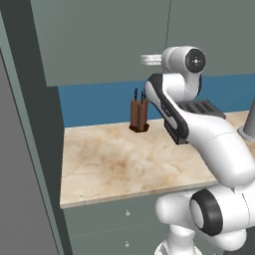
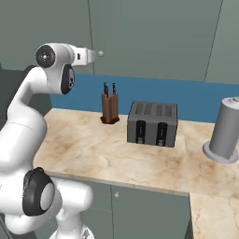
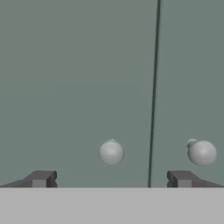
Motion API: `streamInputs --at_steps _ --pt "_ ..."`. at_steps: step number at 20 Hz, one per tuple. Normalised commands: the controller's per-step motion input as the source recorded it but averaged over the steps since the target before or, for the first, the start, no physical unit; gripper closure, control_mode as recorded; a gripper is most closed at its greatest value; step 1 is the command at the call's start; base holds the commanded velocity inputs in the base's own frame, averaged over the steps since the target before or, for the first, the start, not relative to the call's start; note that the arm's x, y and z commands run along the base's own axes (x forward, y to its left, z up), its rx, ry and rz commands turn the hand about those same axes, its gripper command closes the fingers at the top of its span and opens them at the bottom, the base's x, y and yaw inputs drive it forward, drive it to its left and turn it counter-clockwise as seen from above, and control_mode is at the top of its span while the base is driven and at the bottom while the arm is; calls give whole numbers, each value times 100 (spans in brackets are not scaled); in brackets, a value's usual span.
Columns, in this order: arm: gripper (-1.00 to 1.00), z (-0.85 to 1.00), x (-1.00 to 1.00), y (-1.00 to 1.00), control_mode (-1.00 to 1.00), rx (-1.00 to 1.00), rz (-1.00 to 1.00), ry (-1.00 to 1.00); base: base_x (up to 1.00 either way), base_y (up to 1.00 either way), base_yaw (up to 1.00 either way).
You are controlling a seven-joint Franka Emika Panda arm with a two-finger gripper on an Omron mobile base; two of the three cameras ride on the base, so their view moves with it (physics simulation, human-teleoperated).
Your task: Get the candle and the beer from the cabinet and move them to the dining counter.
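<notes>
The grey-green cabinet (image 3: 65, 65) has both doors shut, with a dark seam between them. Two small round knobs show in the hand view: the left knob (image 3: 111, 152) and the right knob (image 3: 202, 152). My gripper (image 3: 111, 178) is open and empty, its fingertips (image 3: 41, 177) spread wide just below the left knob. From the base, the hand (image 1: 149, 60) is raised against the cabinet (image 1: 99, 40) above the worktop. One knob (image 2: 99, 54) sits just beyond the hand in the right base view. The candle and the beer are hidden behind the doors. The dining counter is out of view.
A marble worktop (image 2: 93, 149) lies below, carrying a brown knife block (image 2: 109, 108), a dark toaster (image 2: 152, 123) and a grey cylinder (image 2: 225, 130). Grey-green drawers (image 1: 114, 219) sit under it. A tall dark panel (image 1: 25, 149) stands at the left.
</notes>
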Motion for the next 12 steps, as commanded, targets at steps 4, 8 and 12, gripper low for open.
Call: streamInputs --at_steps 4,8,12 --pt "-100 0 16 0 -100 0 0 2 0 0 0" --pt "-100 0 13 0 -100 0 0 1 0 0 0" --pt "-100 0 13 0 -100 0 0 2 0 0 0"
